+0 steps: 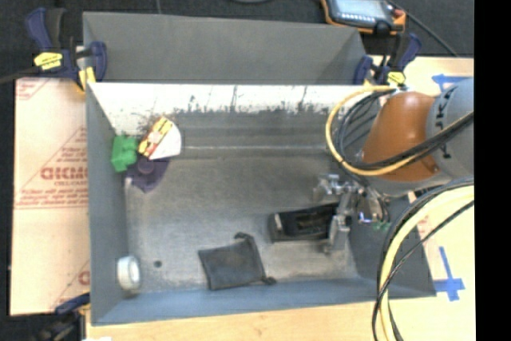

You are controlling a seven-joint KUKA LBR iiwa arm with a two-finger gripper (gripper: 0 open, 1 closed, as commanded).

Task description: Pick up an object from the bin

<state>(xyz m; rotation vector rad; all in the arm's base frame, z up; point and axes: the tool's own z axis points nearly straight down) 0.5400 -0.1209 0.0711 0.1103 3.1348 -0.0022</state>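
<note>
Black flat block (299, 224): 4 o'clock in bin (239, 188), just beside pincer (339, 216).
Pincer grip: cannot tell.
Your move: centre over the block, then clench.

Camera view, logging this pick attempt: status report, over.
Pincer low at right of bin, beside black boxy thing. Dark grey cloth lies apart, to its left. Nothing on top of it.

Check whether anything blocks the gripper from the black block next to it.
Nothing visible does. The gripper sits at the right end of the black block; the dark grey cloth lies apart, lower left of it.
</note>
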